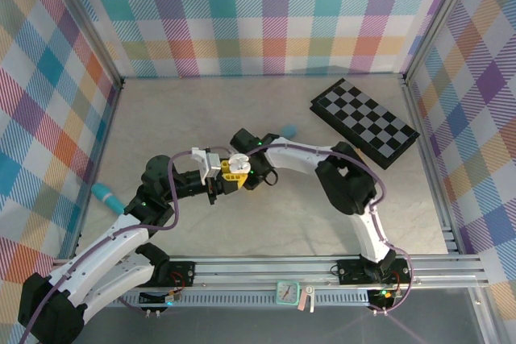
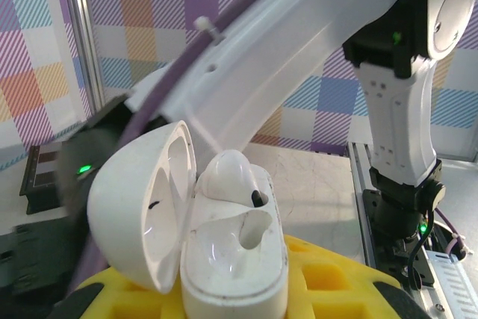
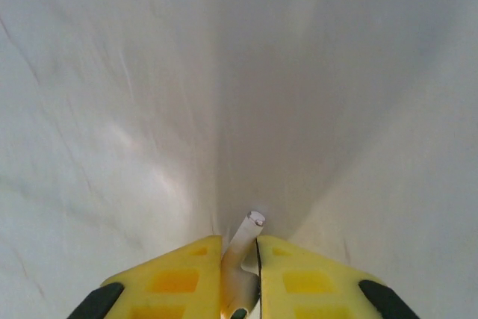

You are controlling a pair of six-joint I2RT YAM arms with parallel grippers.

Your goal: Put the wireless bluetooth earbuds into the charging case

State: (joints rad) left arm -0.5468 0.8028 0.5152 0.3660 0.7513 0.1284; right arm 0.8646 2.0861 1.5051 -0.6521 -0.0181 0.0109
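Yellow fingers point(image 2: 328, 289) of the left gripper point(image 2: 231, 296) are clamped on an open white charging case point(image 2: 231, 259), while the right gripper point(image 3: 240, 255) pinches a white earbud point(image 3: 246, 233).
From above, left to right: a teal object point(image 1: 105, 195) lies by the left wall. The two arms meet over the middle of the table point(image 1: 201, 118). A smaller teal object point(image 1: 288, 130) sits just beyond them, and a checkerboard point(image 1: 367, 122) lies toward the right wall. In the left wrist view the case's lid point(image 2: 142, 207) is swung open to the left. A seated earbud point(image 2: 228, 173) fills the far socket, and the near socket point(image 2: 250, 233) is bare. The right gripper's jaws are closed almost fully on the wider head of the held earbud. The stem's tip pokes up against a blank white surface that is too close to make out.
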